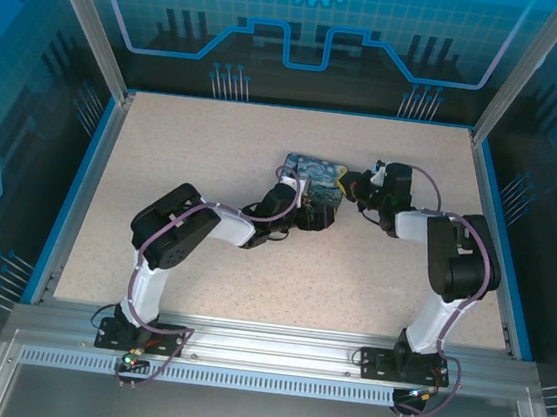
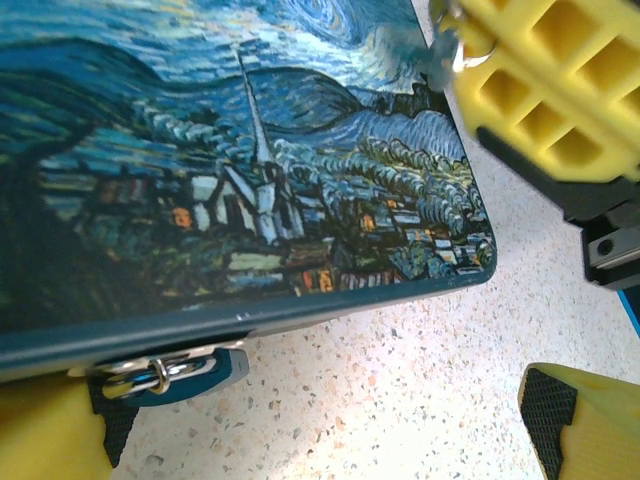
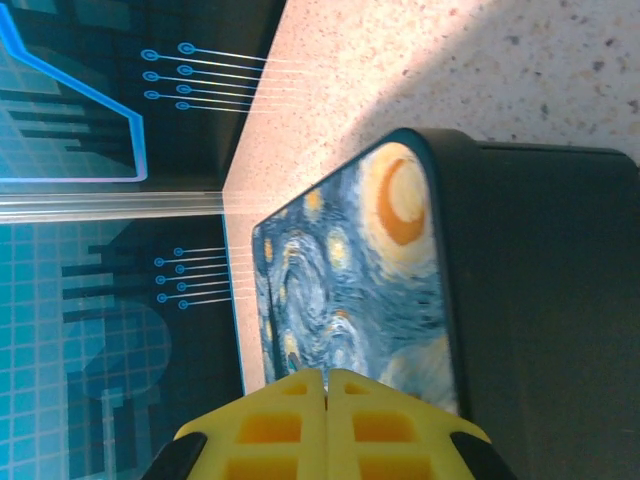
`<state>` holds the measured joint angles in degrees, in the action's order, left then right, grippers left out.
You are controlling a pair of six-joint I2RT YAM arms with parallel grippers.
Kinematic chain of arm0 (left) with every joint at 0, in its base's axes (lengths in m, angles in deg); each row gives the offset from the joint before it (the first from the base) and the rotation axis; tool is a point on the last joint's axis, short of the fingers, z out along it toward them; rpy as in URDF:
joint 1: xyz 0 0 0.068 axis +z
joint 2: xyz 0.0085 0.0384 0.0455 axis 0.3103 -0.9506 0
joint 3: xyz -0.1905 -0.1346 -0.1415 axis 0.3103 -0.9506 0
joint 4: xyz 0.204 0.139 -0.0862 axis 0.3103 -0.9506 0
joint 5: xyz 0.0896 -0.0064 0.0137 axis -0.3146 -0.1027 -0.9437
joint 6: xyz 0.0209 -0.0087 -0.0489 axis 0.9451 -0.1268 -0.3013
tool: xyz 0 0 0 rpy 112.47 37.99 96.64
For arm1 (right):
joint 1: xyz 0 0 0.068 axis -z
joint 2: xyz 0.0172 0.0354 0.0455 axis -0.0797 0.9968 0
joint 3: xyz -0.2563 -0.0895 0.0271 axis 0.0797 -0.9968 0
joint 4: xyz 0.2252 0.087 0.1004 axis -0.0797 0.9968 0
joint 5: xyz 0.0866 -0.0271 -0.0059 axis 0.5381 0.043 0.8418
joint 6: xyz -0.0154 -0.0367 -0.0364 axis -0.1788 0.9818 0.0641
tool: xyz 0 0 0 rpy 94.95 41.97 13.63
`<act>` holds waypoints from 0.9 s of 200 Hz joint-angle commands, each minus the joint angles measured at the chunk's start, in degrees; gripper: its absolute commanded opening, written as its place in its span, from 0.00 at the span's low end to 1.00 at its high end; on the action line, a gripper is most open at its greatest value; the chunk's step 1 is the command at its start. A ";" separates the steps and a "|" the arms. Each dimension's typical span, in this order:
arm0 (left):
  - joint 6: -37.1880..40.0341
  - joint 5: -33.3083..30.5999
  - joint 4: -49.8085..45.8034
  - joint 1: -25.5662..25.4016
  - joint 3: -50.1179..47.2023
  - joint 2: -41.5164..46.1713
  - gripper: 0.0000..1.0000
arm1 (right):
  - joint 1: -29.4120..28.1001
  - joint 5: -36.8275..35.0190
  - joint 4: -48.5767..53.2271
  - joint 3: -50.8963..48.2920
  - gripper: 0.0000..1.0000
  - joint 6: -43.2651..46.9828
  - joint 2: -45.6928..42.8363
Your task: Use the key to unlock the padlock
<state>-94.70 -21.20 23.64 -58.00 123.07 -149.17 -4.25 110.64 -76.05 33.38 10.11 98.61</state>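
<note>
From above, the Starry Night box is seen mid-frame, flanked by the left gripper and right gripper. In the left wrist view, the padlock is found lower left at the box's edge, beside the left gripper's spread, empty fingers. Small, hard and dangling, it is judged best pinched across its body. In the right wrist view, the right gripper's fingers are clenched at the bottom edge; whether the key is gripped cannot be told.

A box sits near the middle of the bench, with the padlock at its near edge. The left pincer stands before that edge, the padlock just beside one finger, while the right pincer sits over the box's right-hand end.
</note>
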 commanded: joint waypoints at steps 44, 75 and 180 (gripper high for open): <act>-2.63 2.11 0.74 -1.49 2.31 -1.75 0.98 | 0.59 -0.12 0.51 -0.59 0.00 1.51 1.58; 5.28 -6.39 -13.18 -3.50 7.38 -0.93 0.98 | 0.62 -0.16 0.46 -0.88 0.00 1.64 1.63; 1.79 -6.72 -7.58 -4.26 5.58 -0.44 0.98 | 0.56 -0.13 0.13 -1.31 0.00 1.49 2.19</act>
<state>-89.67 -30.57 10.44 -62.39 130.88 -150.87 -4.25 110.64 -77.17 33.01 10.65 99.11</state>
